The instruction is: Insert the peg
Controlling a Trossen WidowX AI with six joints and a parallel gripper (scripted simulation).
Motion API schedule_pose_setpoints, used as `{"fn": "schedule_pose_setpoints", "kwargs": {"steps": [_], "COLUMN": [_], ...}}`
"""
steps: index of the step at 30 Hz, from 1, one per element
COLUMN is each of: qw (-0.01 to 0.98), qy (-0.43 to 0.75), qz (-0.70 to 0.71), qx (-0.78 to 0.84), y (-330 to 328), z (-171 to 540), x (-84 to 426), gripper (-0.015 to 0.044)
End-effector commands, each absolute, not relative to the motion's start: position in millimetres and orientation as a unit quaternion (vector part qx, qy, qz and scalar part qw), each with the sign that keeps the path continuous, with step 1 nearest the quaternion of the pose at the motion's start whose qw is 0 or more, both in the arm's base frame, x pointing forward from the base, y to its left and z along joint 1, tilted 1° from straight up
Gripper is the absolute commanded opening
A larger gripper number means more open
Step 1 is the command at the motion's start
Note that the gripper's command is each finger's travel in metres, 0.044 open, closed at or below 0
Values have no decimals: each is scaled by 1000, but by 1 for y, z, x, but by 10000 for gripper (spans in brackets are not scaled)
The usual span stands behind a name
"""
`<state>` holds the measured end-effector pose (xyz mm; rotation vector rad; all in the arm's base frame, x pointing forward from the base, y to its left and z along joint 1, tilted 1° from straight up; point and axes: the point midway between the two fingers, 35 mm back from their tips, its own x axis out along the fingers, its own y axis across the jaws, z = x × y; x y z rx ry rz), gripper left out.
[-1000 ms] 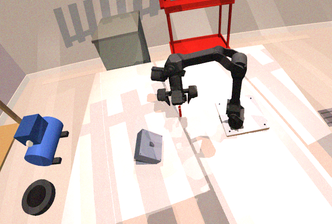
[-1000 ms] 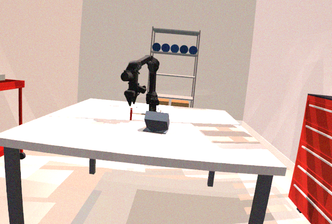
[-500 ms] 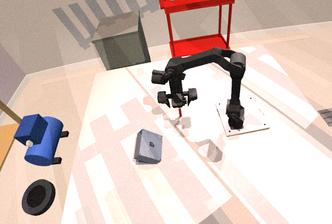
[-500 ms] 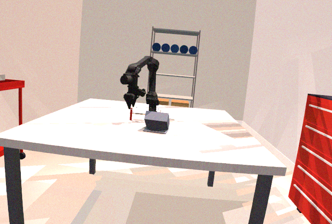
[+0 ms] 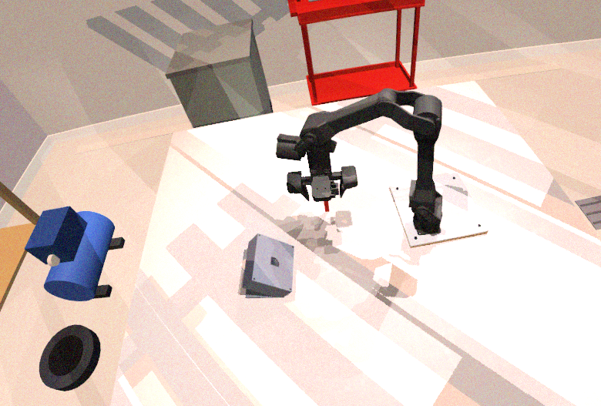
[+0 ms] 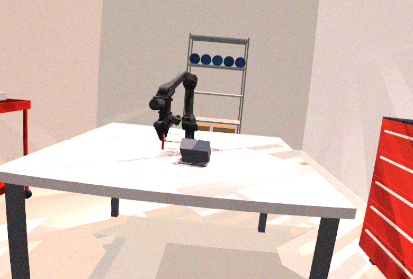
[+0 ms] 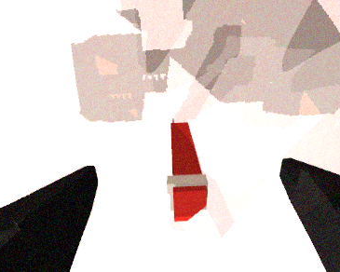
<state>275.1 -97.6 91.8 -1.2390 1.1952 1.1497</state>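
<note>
A slim red peg [image 5: 326, 206] [image 6: 162, 143] [image 7: 184, 154] stands upright on the table, with a pale band near its top. In the wrist view its top end shows flat sides and one cut corner. My gripper [image 5: 324, 197] [image 6: 161, 138] [image 7: 191, 172] is open and points down over the peg. The peg's top lies between the two black fingers in the wrist view, with a wide gap on each side. The grey sloped panel [image 5: 264, 248] [image 6: 195, 151] has one dark hole [image 5: 274, 261] in its face. The hole's inside is too small to make out.
The white table [image 5: 510, 294] [image 6: 133, 173] carries the arm's base plate [image 5: 449, 238], to the right of the panel in the top view. A red cart [image 5: 359, 15] and a grey box [image 5: 223, 95] stand beyond the table. Patchy shadows cross the tabletop.
</note>
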Motion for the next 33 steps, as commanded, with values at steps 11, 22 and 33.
{"fn": "schedule_pose_setpoints", "kwargs": {"steps": [11,22,33], "qw": [507,510,510], "qy": [498,497,497], "qz": [480,479,479], "qx": [-515,-514,-514], "y": [-98,-98,-98], "z": [73,76,76], "x": [273,274,274], "gripper": [440,151,0]}}
